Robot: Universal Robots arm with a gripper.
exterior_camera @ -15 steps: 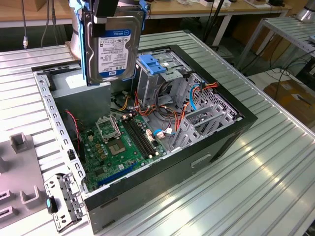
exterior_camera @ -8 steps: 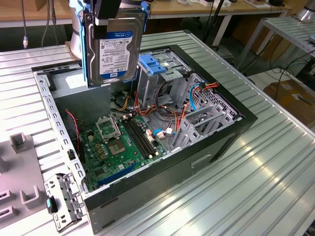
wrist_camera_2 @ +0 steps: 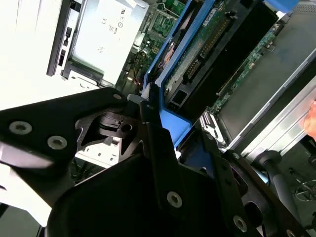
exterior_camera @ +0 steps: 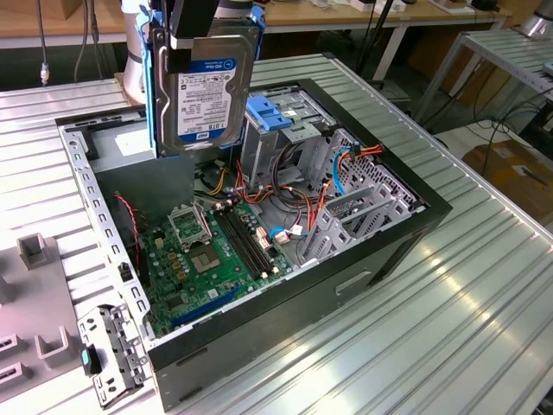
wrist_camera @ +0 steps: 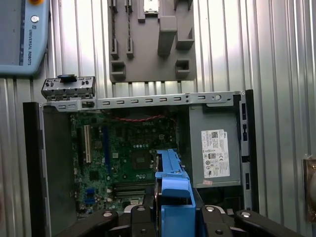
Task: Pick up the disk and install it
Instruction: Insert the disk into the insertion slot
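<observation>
The open computer case [exterior_camera: 380,255] spans the exterior view's middle; the first wrist view shows a white-stickered grey metal box [wrist_camera: 197,148] inside it. Upper centre, the disk [exterior_camera: 207,91] hangs upright over the case, blue-banded label outward, the gripper [exterior_camera: 192,36] pinching its flat faces between its fingers.

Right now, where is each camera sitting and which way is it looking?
Exterior view: off the arm, looking down into the open computer case; the hand holds the disk upright above it.
First wrist view: on the wrist, looking straight down at the green board and grey box; the hand's black links show.
Second wrist view: on the wrist, looking along the hand's fingers at the disk's blue edge.
Shared: both wrist views see the disk in the hand.
</observation>
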